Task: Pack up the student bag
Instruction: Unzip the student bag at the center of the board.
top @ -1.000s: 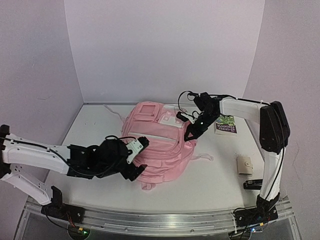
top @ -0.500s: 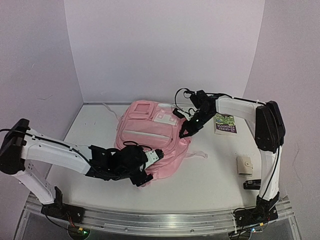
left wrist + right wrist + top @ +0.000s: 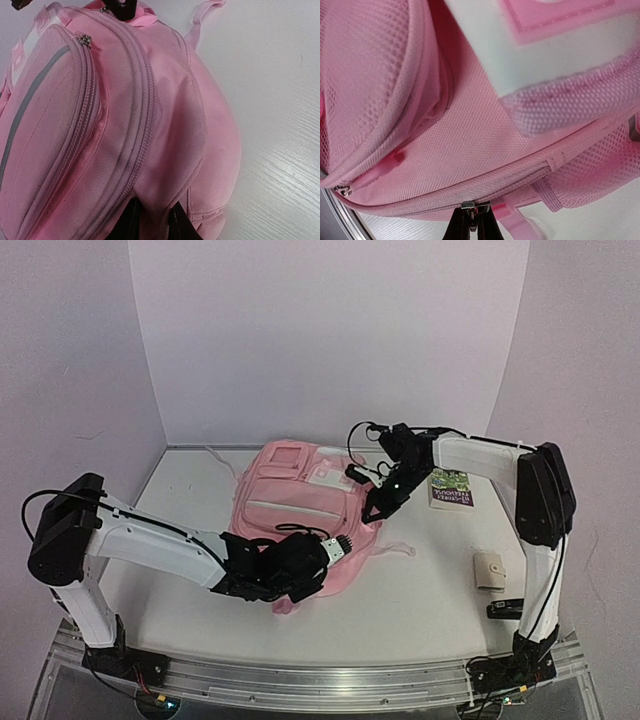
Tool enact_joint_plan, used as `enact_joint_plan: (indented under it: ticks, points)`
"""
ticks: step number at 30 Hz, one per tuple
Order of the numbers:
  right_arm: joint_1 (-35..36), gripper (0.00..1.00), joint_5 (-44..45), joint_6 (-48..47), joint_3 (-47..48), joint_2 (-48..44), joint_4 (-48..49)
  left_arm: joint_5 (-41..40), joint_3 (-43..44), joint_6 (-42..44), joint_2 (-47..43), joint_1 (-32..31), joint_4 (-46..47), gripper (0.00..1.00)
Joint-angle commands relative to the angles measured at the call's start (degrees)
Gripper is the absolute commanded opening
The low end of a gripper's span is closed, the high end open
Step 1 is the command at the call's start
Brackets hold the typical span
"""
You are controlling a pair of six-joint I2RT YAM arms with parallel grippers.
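The student bag (image 3: 295, 505), a big soft pink backpack, lies flat in the middle of the table. My left gripper (image 3: 336, 546) is at its near right corner. In the left wrist view the black fingers (image 3: 131, 222) pinch a fold of the bag's pink fabric (image 3: 160, 150) beside a zipper seam. My right gripper (image 3: 376, 508) is at the bag's right side. In the right wrist view it (image 3: 471, 227) is shut on a metal zipper pull (image 3: 469, 205) on the bag's edge (image 3: 470, 150).
A book (image 3: 452, 488) with a green cover lies right of the bag. A small tan case (image 3: 490, 569) and a small black object (image 3: 507, 608) lie near the right arm's base. A white cord (image 3: 224, 462) trails behind the bag.
My left gripper slid right along the bag's near edge and closed on its fabric. The bag shifted a little left and back. The right gripper stayed shut at the bag's right side.
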Motion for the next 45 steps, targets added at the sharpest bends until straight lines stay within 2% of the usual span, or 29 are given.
enact_joint_plan:
  ticks: [1, 7, 16, 22, 27, 30, 34, 38, 42, 45]
  points:
    - [0.61, 0.0, 0.29, -3.26, 0.09, -4.79, -8.19, -4.21, 3.15, -5.01, 1.26, 0.98, 1.65, 0.11]
    - [2.54, 0.0, -2.88, -2.02, -1.52, -5.66, -11.13, -5.21, 5.38, -9.31, 3.35, 2.42, 0.56, 0.0]
    - [6.88, 0.0, -5.69, 1.52, -2.42, -5.2, -10.25, -5.5, 6.84, -12.16, 4.05, 3.37, 0.98, 0.0]
    - [9.71, 0.0, -11.7, 8.36, -2.41, -7.39, -4.78, -4.06, 4.35, -15.52, 2.06, 4.9, 3.3, 0.0]
    - [13.32, 0.08, -11.72, 12.06, -4.46, -8.36, -1.1, -1.94, 1.34, -18.03, -1.39, 6.53, 5.46, 0.0]
    - [14.71, 0.09, -11.71, 13.25, -6.03, -8.25, 0.15, -1.55, 0.48, -18.63, -2.15, 7.17, 5.83, 0.0]
    - [14.71, 0.19, -11.2, 13.56, -6.22, -9.05, 0.26, 0.23, -1.0, -19.75, -3.65, 7.21, 6.62, 0.01]
    - [12.55, 0.35, -11.65, 13.32, -6.62, -12.15, 0.26, 3.51, -6.16, -20.99, -9.24, 7.24, 10.45, 0.17]
    - [7.78, 0.5, -15.25, 14.04, -6.91, -14.88, 0.3, 7.33, -10.79, -22.56, -15.3, 6.82, 13.67, 0.4]
    - [3.97, 0.54, -17.13, 14.91, -7.24, -15.72, 0.41, 8.85, -10.74, -22.58, -16.88, 5.22, 13.86, 0.48]
